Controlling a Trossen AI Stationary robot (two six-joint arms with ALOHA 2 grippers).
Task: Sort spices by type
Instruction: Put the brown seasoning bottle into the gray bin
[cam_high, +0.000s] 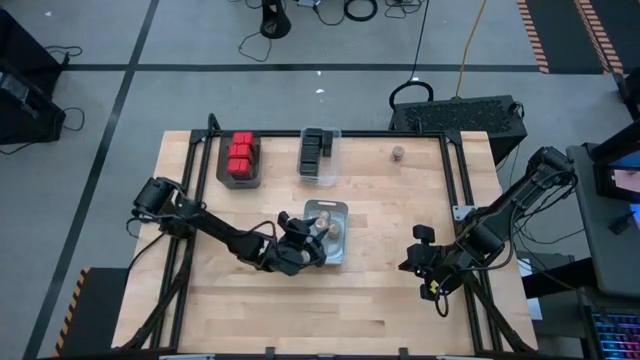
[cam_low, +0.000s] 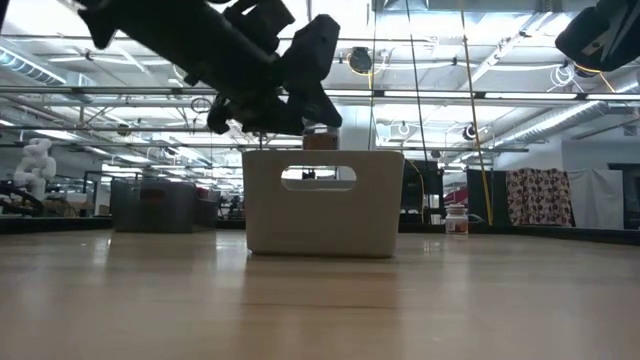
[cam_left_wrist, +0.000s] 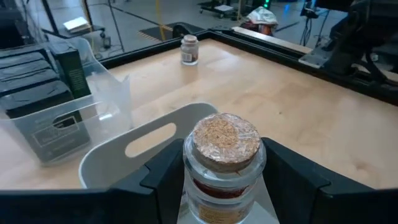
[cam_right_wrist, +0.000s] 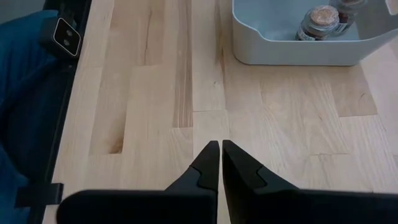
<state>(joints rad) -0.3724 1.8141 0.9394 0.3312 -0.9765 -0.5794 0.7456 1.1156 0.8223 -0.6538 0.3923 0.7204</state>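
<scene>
One cork-topped jar (cam_left_wrist: 225, 163), base hidden, sits between left end effector (cam_left_wrist: 225, 186) fingers.

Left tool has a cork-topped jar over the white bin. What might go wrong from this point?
1. The left tool grips the jar just under its cork top, above the white bin; a slip could drop it onto the jars already inside.
2. One jar stands alone near the table's far edge; it might get left unsorted.
3. The right tool, shut over bare table, looks idle.
</scene>
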